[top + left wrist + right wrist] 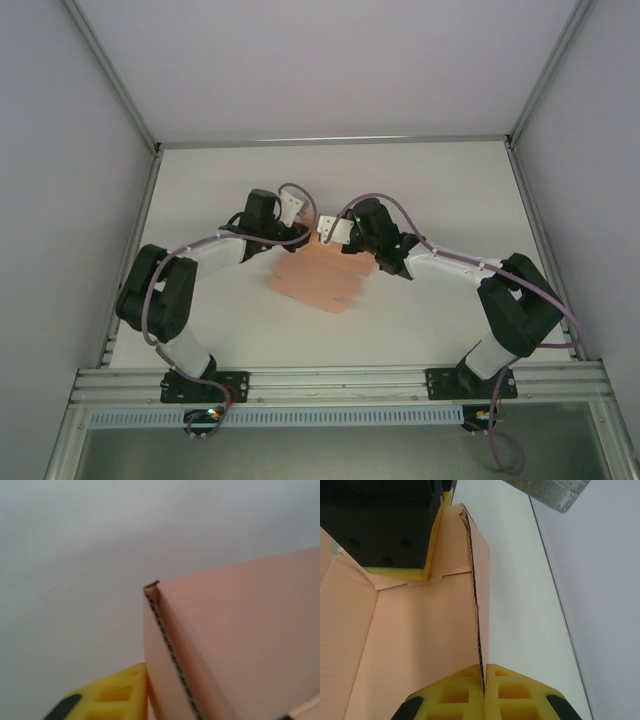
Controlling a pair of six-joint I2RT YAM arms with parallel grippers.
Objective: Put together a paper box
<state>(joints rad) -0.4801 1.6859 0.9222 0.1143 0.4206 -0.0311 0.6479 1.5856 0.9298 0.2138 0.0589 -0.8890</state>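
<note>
The paper box (310,282) is a salmon-pink die-cut sheet lying mid-table, with its far panel folded up into a wall. My right gripper (328,230) is shut on that wall's corrugated top edge (479,630), the two yellow fingers (452,692) pressed together around it. My left gripper (303,222) meets the same wall from the other end. One of its yellow fingers (117,692) lies against the card's outer face (240,640), and its black body with a yellow pad (432,550) sits against the inner face. The card hides its second finger in the left wrist view.
The white table (450,190) stretches around the sheet, closed in by pale walls and aluminium posts (540,70). A metal rail (340,382) carries both arm bases at the near edge. A frame corner (545,490) shows beyond the table's right side.
</note>
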